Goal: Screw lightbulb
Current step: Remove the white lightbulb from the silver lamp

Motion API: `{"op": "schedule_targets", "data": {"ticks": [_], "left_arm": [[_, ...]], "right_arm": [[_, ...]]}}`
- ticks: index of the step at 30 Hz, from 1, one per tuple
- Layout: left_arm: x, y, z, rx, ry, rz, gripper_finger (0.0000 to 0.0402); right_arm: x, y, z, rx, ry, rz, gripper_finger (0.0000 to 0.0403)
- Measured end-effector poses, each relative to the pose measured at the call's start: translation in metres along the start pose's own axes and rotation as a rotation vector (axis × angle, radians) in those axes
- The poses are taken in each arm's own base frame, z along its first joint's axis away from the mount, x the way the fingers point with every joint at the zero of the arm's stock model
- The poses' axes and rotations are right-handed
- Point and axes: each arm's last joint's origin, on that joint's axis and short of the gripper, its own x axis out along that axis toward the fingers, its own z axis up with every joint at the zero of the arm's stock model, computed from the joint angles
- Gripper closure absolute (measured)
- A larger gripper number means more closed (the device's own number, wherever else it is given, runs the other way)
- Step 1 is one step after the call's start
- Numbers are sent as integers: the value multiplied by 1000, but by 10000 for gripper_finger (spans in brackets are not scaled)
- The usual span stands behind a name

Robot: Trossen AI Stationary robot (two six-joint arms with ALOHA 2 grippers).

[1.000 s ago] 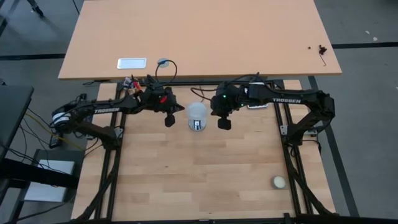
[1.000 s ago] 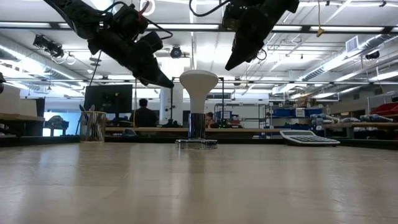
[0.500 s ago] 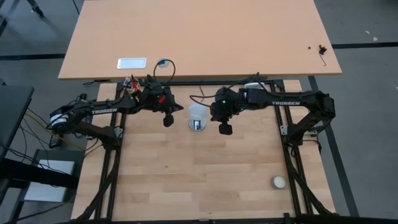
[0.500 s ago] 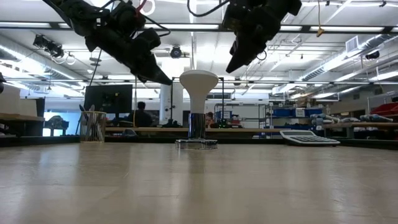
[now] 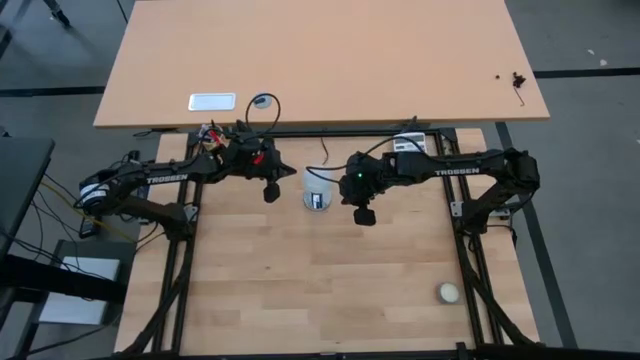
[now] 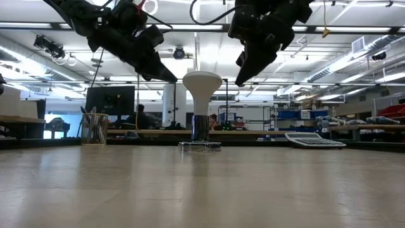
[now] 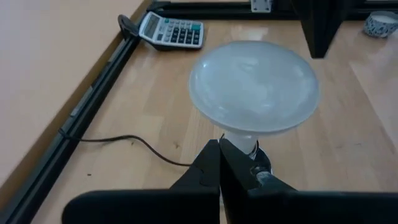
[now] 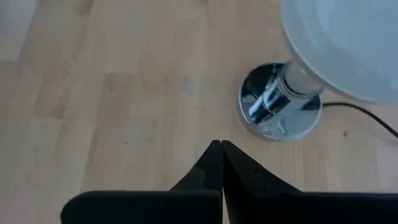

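Lightbulb point(image 5: 317, 184), white dome on grey metal screw base, stands upright in its round socket disc point(image 8: 279, 110) mid-table; my right gripper point(image 5: 365, 214) has swung to its four o'clock, my left gripper point(image 5: 270, 192) waits at nine, both closed and empty, so screwing looks done.

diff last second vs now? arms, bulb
The right gripper, shut and empty, swung lower in the high view, away from the far edge, and stays beside the lightbulb. The left gripper, also shut and empty, barely shifted on the bulb's other side. Nothing was grabbed or released. The lightbulb still stands upright in its socket base; the small patterned tub has not moved.
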Motion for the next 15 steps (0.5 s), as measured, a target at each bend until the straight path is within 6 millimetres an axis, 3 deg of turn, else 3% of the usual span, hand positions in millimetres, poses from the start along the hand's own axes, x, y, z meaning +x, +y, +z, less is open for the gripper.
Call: {"op": "schedule_targets", "data": {"ticks": [8,15], "left_arm": [[0,1,4,6,-45,9,402],[0,1,4,5,-43,8,402]], "right_arm": [[0,1,0,101,1,0,380],[2,12,-1,84,35,22,382]]}}
